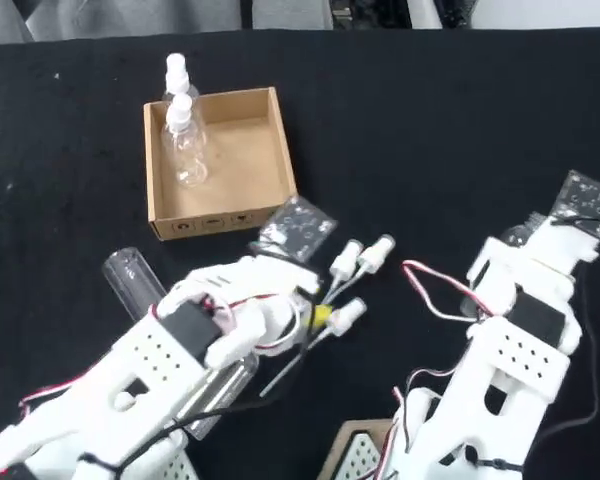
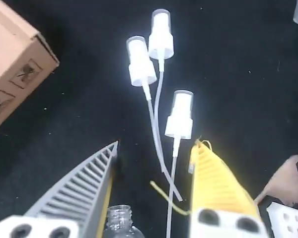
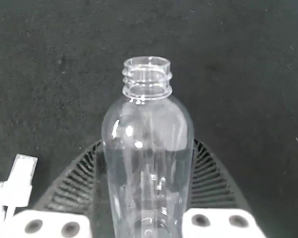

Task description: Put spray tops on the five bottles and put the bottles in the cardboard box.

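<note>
Three loose spray tops (image 2: 180,114) lie on the black table (image 1: 430,120), just off the cardboard box (image 1: 215,222) corner. The left gripper (image 2: 155,146) hangs over them, fingers spread. The right gripper (image 3: 146,144) pinches an uncapped bottle (image 3: 148,124). Two capped bottles lie inside the box.

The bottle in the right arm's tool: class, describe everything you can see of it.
The bottle looks like clear, colourless plastic, with a rounded shoulder narrowing to a short threaded neck. The neck is open and uncapped, and the bottle appears empty. It sits between the two dark ribbed fingers of the right tool, which close on its sides. Its neck points away from the wrist, with the black table behind it.
</note>
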Robot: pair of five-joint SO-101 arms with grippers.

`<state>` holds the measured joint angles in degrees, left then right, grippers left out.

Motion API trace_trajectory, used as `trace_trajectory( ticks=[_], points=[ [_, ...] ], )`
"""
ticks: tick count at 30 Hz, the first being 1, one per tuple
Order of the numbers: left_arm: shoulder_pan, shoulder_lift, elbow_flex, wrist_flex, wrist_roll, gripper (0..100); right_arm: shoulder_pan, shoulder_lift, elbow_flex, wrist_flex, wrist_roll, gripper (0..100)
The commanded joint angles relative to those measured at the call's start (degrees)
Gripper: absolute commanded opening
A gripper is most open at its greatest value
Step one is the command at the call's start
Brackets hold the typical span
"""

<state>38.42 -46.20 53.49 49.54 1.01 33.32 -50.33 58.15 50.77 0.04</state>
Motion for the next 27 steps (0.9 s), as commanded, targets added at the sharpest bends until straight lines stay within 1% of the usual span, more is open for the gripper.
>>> trace_trajectory(
  ticks=[1,12,27],
  points=[
    [2.0,4.9,-7.3,-1.3,0.5,21,2.9,-2.1,-0.7,-1.7,-1.6,9.6],
    [6.0,19.0,-14.3,-1.3,0.6,21,3.3,-2.1,-0.7,-1.7,-1.5,9.6],
    [6.4,36.7,-25.4,-1.1,0.4,21,2.9,-2.1,-0.5,-1.7,-1.5,9.6]
  ],
)
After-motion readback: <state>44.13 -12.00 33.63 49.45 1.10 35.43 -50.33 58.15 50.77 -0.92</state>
